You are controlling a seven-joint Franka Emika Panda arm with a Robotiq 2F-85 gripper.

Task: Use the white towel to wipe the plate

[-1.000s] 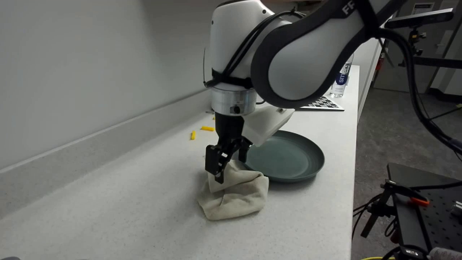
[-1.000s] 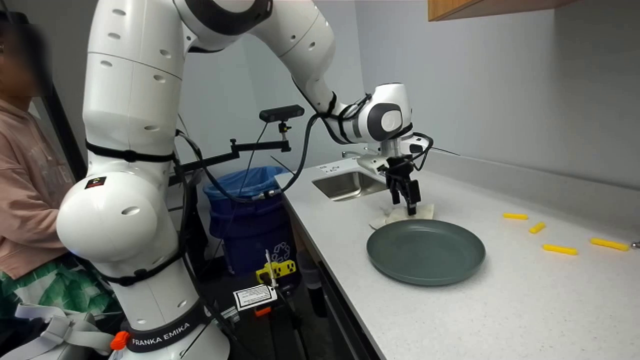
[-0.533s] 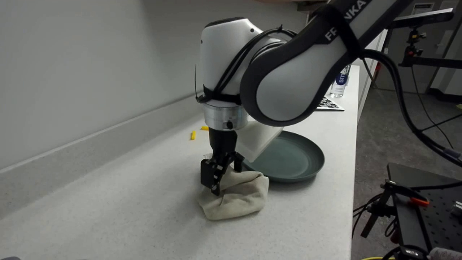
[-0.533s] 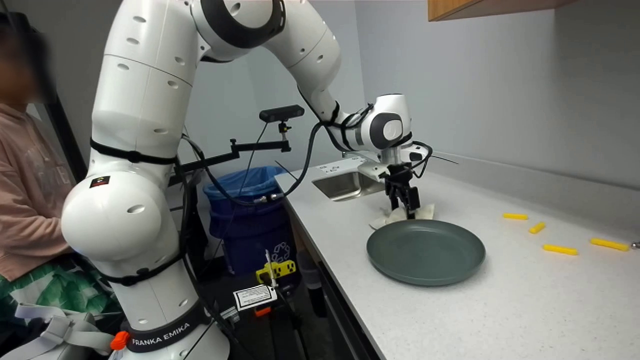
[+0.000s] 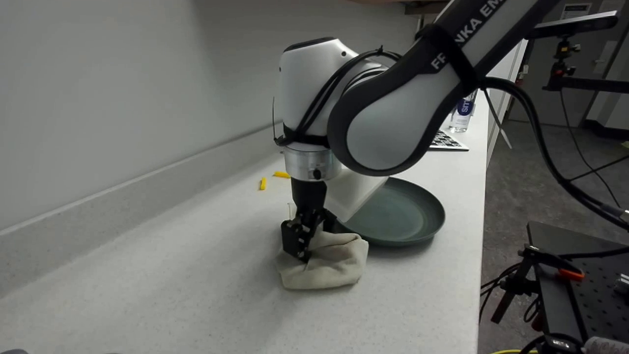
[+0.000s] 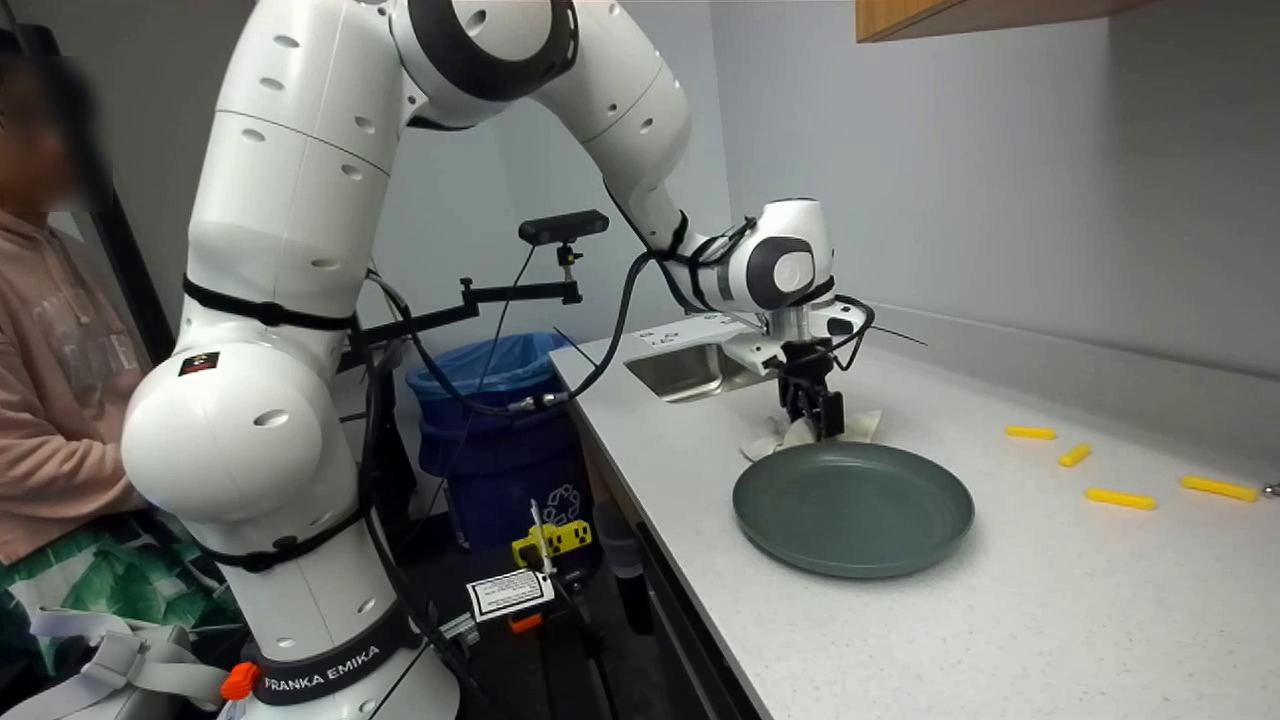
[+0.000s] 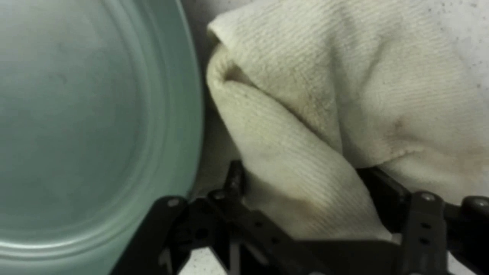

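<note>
The white towel [image 5: 334, 270] lies crumpled on the counter against the near side of the green plate [image 5: 405, 211]. In an exterior view the towel [image 6: 860, 428] shows behind the plate [image 6: 855, 510]. My gripper [image 5: 314, 241] points down into the towel; it also shows in the other exterior picture [image 6: 812, 425]. In the wrist view my gripper [image 7: 305, 179] has its fingers well apart, with a raised fold of the towel [image 7: 282, 141] between them. One finger stands in the narrow gap beside the plate rim [image 7: 183, 114]. The fingertips are partly hidden by cloth.
Several yellow sticks [image 6: 1120, 499] lie near the wall. A sink [image 6: 690, 372] is behind the arm. A bottle [image 5: 463, 115] and a checkered board [image 5: 447, 141] stand farther along the counter. The counter edge [image 5: 484, 221] runs beside the plate.
My gripper has come down onto the towel, with its fingers on both sides of a fold. Over the last half second, gripper and towel have shifted toward the plate, and the plate has moved slightly.
</note>
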